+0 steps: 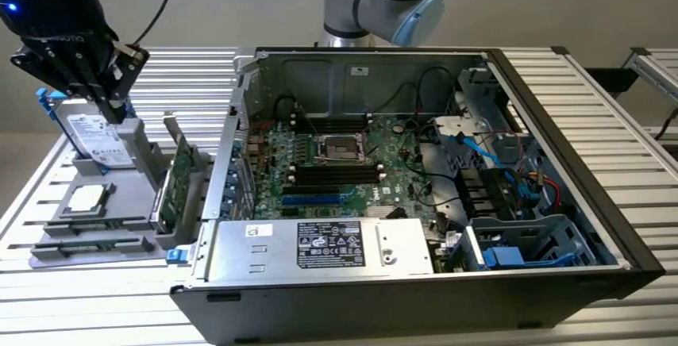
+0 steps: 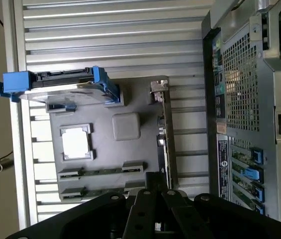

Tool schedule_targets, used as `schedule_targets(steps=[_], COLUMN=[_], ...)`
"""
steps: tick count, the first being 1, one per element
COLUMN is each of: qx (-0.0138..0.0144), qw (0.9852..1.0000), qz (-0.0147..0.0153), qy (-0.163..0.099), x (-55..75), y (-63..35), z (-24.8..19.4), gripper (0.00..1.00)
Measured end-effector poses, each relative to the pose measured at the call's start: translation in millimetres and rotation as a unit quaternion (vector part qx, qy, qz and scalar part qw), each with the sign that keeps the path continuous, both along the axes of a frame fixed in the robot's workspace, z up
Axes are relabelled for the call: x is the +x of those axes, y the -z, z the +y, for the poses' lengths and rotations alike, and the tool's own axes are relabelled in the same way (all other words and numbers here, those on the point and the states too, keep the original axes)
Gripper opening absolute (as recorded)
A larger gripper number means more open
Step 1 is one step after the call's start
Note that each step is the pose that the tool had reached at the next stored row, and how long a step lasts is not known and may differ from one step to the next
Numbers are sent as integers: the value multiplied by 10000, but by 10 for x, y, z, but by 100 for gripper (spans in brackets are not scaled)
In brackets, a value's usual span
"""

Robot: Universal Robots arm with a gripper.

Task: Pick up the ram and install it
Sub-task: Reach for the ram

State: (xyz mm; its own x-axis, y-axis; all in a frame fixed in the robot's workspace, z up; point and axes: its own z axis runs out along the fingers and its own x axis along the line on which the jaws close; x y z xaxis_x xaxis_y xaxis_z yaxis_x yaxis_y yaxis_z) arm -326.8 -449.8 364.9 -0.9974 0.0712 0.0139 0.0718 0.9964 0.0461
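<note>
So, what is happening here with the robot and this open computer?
A robot arm works beside an open computer case. Its gripper is shut, holds nothing, and hangs above the hard drive in the gray tray. The ram stands on edge in that tray, not yet picked up. The memory slots on the board look free.

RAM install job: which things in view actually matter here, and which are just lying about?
Job:
- ram, standing in the gray holder
- memory slots on the motherboard
- gripper, shut, near the hard drive

Lying about:
- hard drive
- CPU chip
- expansion card, standing on edge
- power supply
</note>
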Motion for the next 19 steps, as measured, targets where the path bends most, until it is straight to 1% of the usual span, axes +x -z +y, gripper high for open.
schedule_targets(steps=[14, 19], qx=[0, 0], qw=[10000, 10000], qz=[54, 82], qy=[-1, -1], x=[-279, -354], y=[155, 204], z=[-145, -199], gripper=[11, 11])
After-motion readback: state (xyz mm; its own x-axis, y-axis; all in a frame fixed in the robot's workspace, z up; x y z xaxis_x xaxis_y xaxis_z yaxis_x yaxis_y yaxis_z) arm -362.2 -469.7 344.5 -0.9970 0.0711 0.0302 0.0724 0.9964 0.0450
